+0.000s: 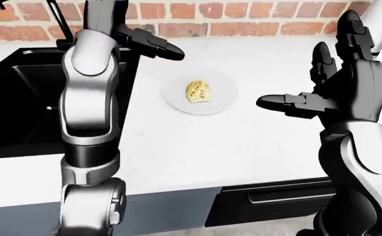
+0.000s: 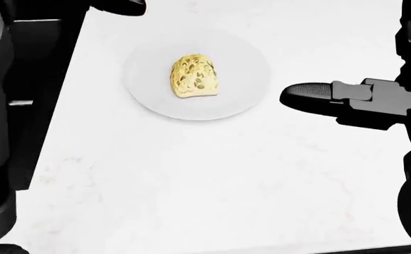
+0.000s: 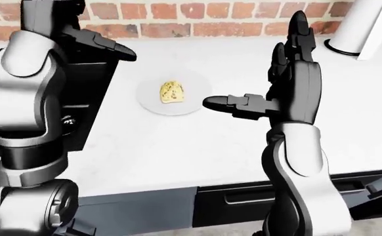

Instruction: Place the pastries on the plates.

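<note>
A yellow seeded pastry [image 2: 194, 77] lies on a round white plate [image 2: 242, 95] on the white counter, alone and untouched. My left hand [image 1: 153, 43] hovers open, raised above and to the left of the plate, thumb stretched toward it. My right hand [image 1: 339, 78] stands open at the right of the plate, fingers upright and thumb [image 2: 311, 98] pointing left toward the plate's rim. Neither hand holds anything.
A black sink [image 1: 27, 105] lies left of the plate, with a faucet [image 1: 58, 17] at the brick wall [image 1: 243, 12]. A white cylinder [image 3: 367, 27] stands at the top right. The counter's near edge [image 2: 262, 248] runs along the bottom, with dark drawers [image 1: 276, 199] below.
</note>
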